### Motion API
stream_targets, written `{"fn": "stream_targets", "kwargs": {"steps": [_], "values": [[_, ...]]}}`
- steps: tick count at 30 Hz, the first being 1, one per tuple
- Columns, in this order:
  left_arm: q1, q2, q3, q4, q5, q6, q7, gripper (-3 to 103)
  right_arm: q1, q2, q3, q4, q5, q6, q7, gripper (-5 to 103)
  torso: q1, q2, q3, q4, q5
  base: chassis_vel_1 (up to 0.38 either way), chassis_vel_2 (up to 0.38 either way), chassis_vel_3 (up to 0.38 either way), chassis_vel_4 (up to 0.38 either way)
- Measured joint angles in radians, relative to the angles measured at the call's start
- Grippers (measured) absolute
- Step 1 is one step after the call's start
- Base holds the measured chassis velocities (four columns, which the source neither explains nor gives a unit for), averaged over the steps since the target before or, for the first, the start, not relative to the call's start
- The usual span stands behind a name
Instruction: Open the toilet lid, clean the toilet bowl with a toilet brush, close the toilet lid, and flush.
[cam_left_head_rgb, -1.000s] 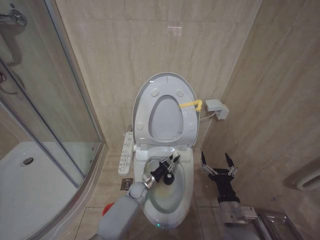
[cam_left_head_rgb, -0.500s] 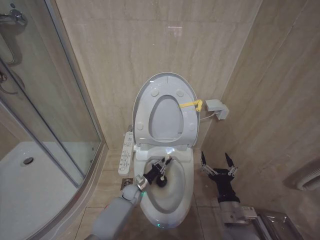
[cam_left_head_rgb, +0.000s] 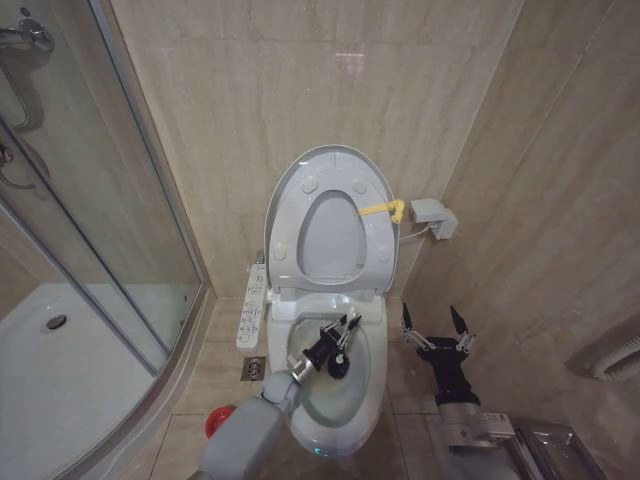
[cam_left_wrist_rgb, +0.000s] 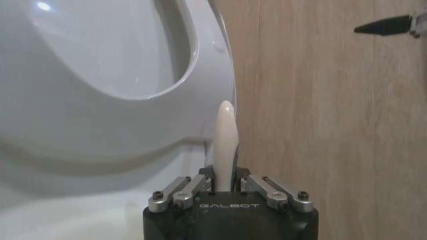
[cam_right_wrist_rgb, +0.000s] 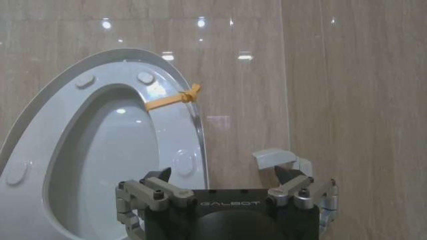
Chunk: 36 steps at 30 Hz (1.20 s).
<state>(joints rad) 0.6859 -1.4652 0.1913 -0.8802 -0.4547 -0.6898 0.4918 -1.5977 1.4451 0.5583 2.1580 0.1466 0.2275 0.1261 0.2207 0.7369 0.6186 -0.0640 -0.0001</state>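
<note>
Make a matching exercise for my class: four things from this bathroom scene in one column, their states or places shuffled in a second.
Things
1. lid
2. brush
3. left pincer
4. right pincer

States
A. open, beside the bowl
B. raised against the wall
C. head down inside the bowl
D. shut on the brush handle

Pairs: 1-B, 2-C, 3-D, 4-A

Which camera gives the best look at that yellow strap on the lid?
The right wrist view: the yellow strap appears large, its knot at the raised toilet lid's edge clear. The head view shows it smaller.
</note>
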Motion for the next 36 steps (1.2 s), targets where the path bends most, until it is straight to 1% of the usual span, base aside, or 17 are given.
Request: {"fn": "stream_targets", "kwargs": {"steps": [5,7,8,11,12,15,16,19,20,24,25,28,29,30,32,33,36], "values": [[0.016,0.051,-0.049,-0.004,0.055,0.008,-0.002,19,0.000,0.000,0.000,0.000,0.000,0.000,0.000,100,0.000,0.000,0.000,0.0003,-0.0001,0.000,0.000,0.000,0.000],[0.018,0.057,-0.061,-0.010,0.064,0.009,-0.004,19,0.000,0.000,0.000,0.000,0.000,0.000,0.000,100,0.000,0.000,0.000,0.0003,-0.0006,0.000,0.000,0.000,0.000],[0.027,0.084,-0.107,-0.066,0.078,0.010,-0.028,19,0.000,0.000,0.000,0.000,0.000,0.000,0.000,100,0.000,0.000,0.000,0.0003,0.0002,0.000,0.000,0.000,0.000],[0.056,0.099,-0.140,-0.159,0.073,0.005,-0.062,19,0.000,0.000,0.000,0.000,0.000,0.000,0.000,100,0.000,0.000,0.000,0.0000,0.0001,0.000,0.000,0.000,0.000],[0.056,0.099,-0.140,-0.159,0.073,0.005,-0.062,19,0.000,0.000,0.000,0.000,0.000,0.000,0.000,100,0.000,0.000,0.000,0.0000,0.0001,0.000,0.000,0.000,0.000],[0.104,0.109,-0.152,-0.252,0.071,0.010,-0.086,19,0.000,0.000,0.000,0.000,0.000,0.000,0.000,100,0.000,0.000,0.000,-0.0001,0.0000,0.000,0.000,0.000,0.000],[0.104,0.109,-0.152,-0.252,0.071,0.010,-0.086,19,0.000,0.000,0.000,0.000,0.000,0.000,0.000,100,0.000,0.000,0.000,-0.0001,0.0000,0.000,0.000,0.000,0.000],[0.154,0.129,-0.156,-0.360,0.077,0.029,-0.111,19,0.000,0.000,0.000,0.000,0.000,0.000,0.000,100,0.000,0.000,0.000,-0.0001,0.0000,0.000,0.000,0.000,0.000],[0.154,0.129,-0.156,-0.360,0.077,0.029,-0.111,19,0.000,0.000,0.000,0.000,0.000,0.000,0.000,100,0.000,0.000,0.000,-0.0001,0.0000,0.000,0.000,0.000,0.000],[0.228,0.172,-0.178,-0.514,0.129,0.069,-0.173,19,0.000,0.000,0.000,0.000,0.000,0.000,0.000,100,0.000,0.000,0.000,0.0000,0.0000,0.000,0.000,0.000,0.000],[0.228,0.172,-0.178,-0.514,0.129,0.069,-0.173,19,0.000,0.000,0.000,0.000,0.000,0.000,0.000,100,0.000,0.000,0.000,0.0000,0.0000,0.000,0.000,0.000,0.000],[0.299,0.216,-0.199,-0.637,0.139,0.112,-0.239,19,0.000,0.000,0.000,0.000,0.000,0.000,0.000,100,0.000,0.000,0.000,-0.0001,-0.0002,0.000,0.000,0.000,0.000],[0.331,0.232,-0.217,-0.678,0.138,0.124,-0.249,19,0.000,0.000,0.000,0.000,0.000,0.000,0.000,100,0.000,0.000,0.000,-0.0001,0.0000,0.000,0.000,0.000,0.000],[0.331,0.232,-0.217,-0.678,0.138,0.124,-0.249,19,0.000,0.000,0.000,0.000,0.000,0.000,0.000,100,0.000,0.000,0.000,-0.0001,0.0000,0.000,0.000,0.000,0.000],[0.401,0.265,-0.254,-0.764,0.139,0.145,-0.271,19,0.000,0.000,0.000,0.000,0.000,0.000,0.000,100,0.000,0.000,0.000,0.0002,-0.0001,0.000,0.000,0.000,0.000],[0.401,0.265,-0.254,-0.764,0.139,0.145,-0.271,19,0.000,0.000,0.000,0.000,0.000,0.000,0.000,100,0.000,0.000,0.000,0.0002,-0.0001,0.000,0.000,0.000,0.000],[0.478,0.294,-0.297,-0.869,0.136,0.159,-0.305,19,0.000,0.000,0.000,0.000,0.000,0.000,0.000,100,0.000,0.000,0.000,0.0003,-0.0001,0.000,0.000,0.000,0.000]]}}
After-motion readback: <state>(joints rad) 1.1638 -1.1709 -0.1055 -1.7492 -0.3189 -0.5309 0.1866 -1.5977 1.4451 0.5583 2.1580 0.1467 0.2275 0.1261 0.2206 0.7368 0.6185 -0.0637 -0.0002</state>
